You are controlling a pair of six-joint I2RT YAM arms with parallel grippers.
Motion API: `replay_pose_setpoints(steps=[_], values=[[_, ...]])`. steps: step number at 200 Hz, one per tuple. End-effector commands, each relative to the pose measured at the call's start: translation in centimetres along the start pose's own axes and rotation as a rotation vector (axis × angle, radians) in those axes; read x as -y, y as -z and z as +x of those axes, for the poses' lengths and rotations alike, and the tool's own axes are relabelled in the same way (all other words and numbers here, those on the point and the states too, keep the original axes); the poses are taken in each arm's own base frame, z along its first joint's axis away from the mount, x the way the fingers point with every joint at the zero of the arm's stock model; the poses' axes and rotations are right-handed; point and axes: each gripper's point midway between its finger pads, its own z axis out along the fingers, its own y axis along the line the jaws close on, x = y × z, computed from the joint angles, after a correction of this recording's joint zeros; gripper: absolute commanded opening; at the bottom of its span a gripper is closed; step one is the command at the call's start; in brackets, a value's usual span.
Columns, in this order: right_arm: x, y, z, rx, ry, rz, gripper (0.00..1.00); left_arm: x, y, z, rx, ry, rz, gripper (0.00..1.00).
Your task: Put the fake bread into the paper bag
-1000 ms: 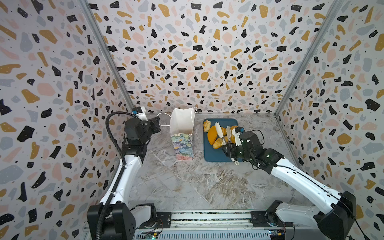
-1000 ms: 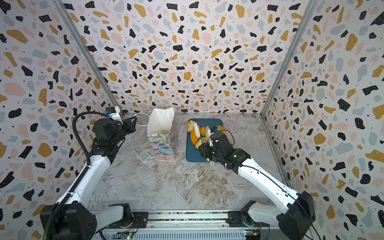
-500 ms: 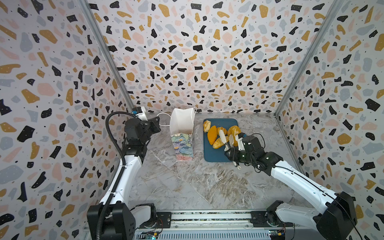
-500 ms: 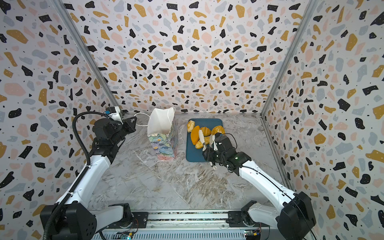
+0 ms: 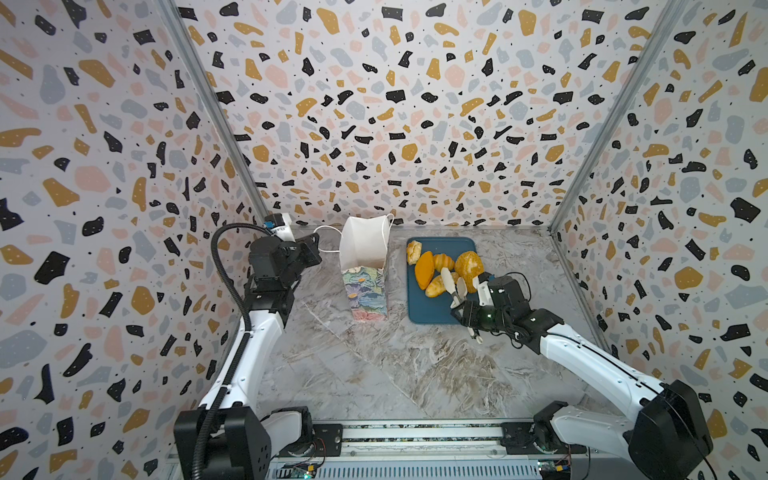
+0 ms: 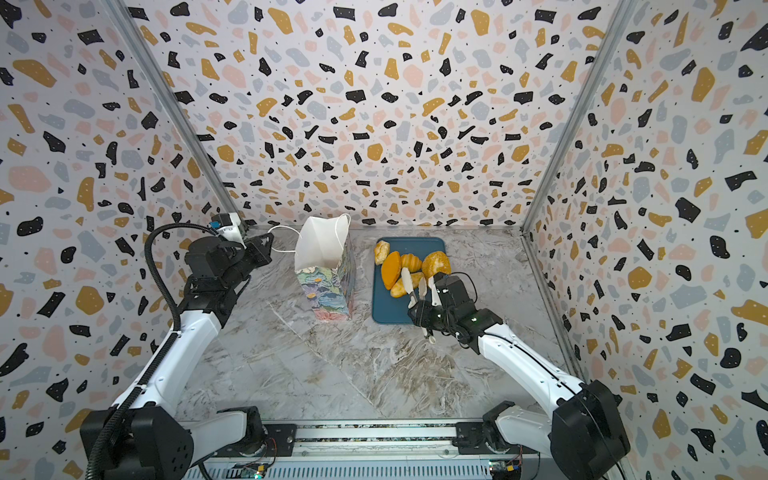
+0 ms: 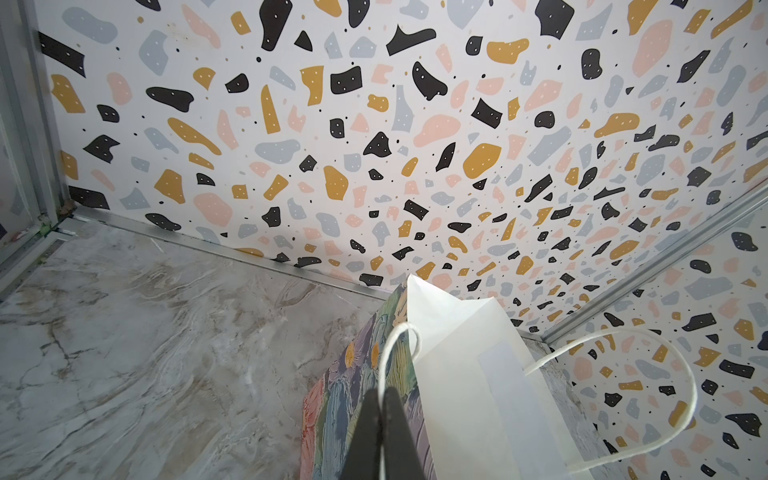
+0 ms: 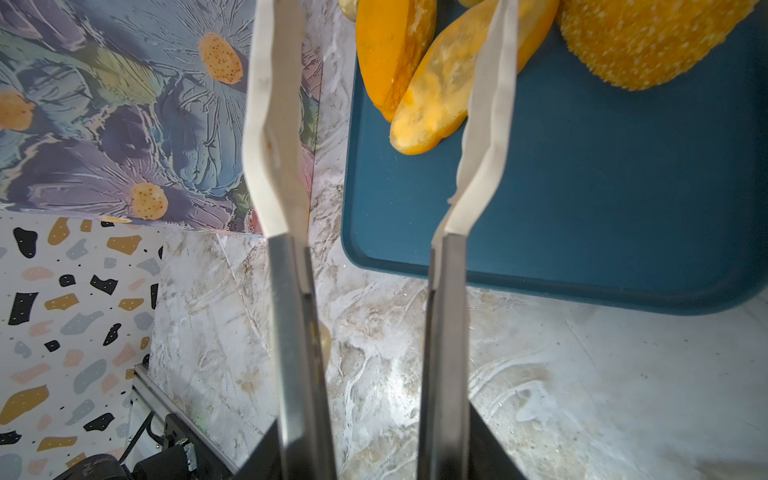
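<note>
Backed off bread (image 5: 424, 270): right pincer (image 5: 453, 277) half-open, empty; left pincer (image 7: 380, 399) pinching bag (image 5: 365, 286) cord (image 7: 392, 332). Bread judged light, rigid, slick; grip mid-body.

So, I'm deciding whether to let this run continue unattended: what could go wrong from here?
1. The tall paper bag is steadied only by the left gripper shut on its thin cord handle; a bump at the rim might tip it.
2. The fake bread lies packed together on the tray; the open right gripper may nudge neighbours or pinch two.
3. The seeded loaf looks wide for the bag's narrow mouth and could jam.
</note>
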Motion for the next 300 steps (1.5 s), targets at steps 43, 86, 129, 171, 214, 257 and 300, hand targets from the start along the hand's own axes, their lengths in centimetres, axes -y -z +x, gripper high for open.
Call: replay_pose_setpoints(steps=[43,86,129,171,214,257,300], values=[[0.5,-0.7,-0.2,0.001,-0.028,-0.023,0.50,0.7,0.5,-0.8,0.033,-0.014,0.019,0.00],[1.1,-1.4,0.1,-0.016,-0.040,-0.030,0.51,0.6,0.5,-0.8,0.031,-0.013,0.016,0.00],[1.2,-2.4,0.2,-0.037,-0.049,-0.043,0.51,0.6,0.5,-0.8,0.032,-0.016,0.012,0.00],[1.6,-3.2,0.3,-0.060,-0.059,-0.034,0.51,0.5,0.4,-0.7,0.030,-0.016,0.010,0.00],[2.4,-4.2,0.3,-0.090,-0.077,-0.012,0.51,0.5,0.5,-0.8,0.032,-0.019,0.008,0.00],[2.5,-4.9,-0.6,-0.092,-0.084,-0.024,0.50,0.5,0.4,-0.6,0.027,-0.017,0.007,0.00],[2.7,-5.7,-1.7,-0.092,-0.084,-0.021,0.49,0.4,0.3,-0.5,0.023,-0.016,0.007,0.00]])
